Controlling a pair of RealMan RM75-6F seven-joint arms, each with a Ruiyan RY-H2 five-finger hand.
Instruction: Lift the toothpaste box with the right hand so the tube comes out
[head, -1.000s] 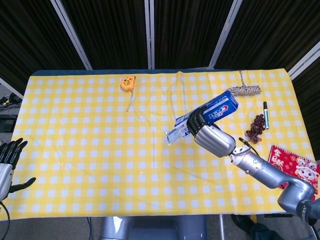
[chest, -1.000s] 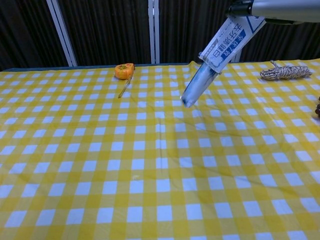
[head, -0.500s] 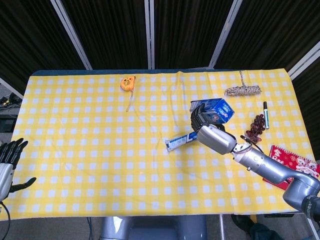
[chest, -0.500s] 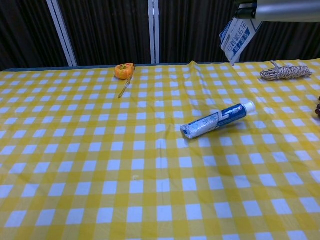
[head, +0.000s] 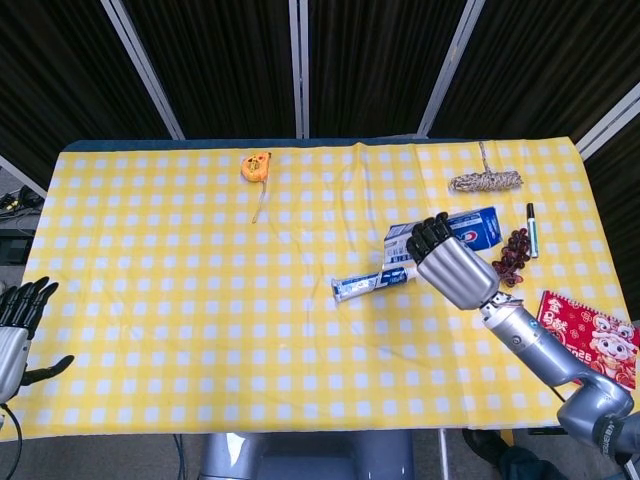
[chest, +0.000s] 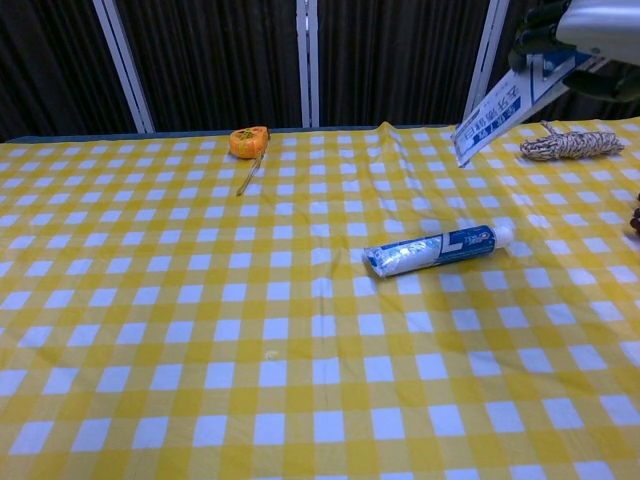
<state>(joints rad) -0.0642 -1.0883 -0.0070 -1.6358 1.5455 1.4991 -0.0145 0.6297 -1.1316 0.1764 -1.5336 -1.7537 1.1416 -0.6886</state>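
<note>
The blue and white toothpaste box (head: 470, 228) hangs tilted above the right half of the table, open end down and to the left (chest: 497, 110). My right hand (head: 450, 264) grips it from above; in the chest view only part of that hand (chest: 570, 22) shows at the top right corner. The toothpaste tube (head: 372, 284) lies flat on the yellow checked cloth, out of the box, its white cap to the right (chest: 438, 248). It sits just left of and below the box. My left hand (head: 15, 325) stays off the table's left edge, fingers spread, holding nothing.
An orange tape measure (head: 256, 165) lies at the back left of centre. A coil of rope (head: 485, 181), a marker pen (head: 531, 228), a dark bead cluster (head: 515, 255) and a red booklet (head: 590, 335) crowd the right side.
The tube slid fully out of the tilted box and dropped onto the cloth. My right hand then carried the empty box to the right and tipped it flatter.
</note>
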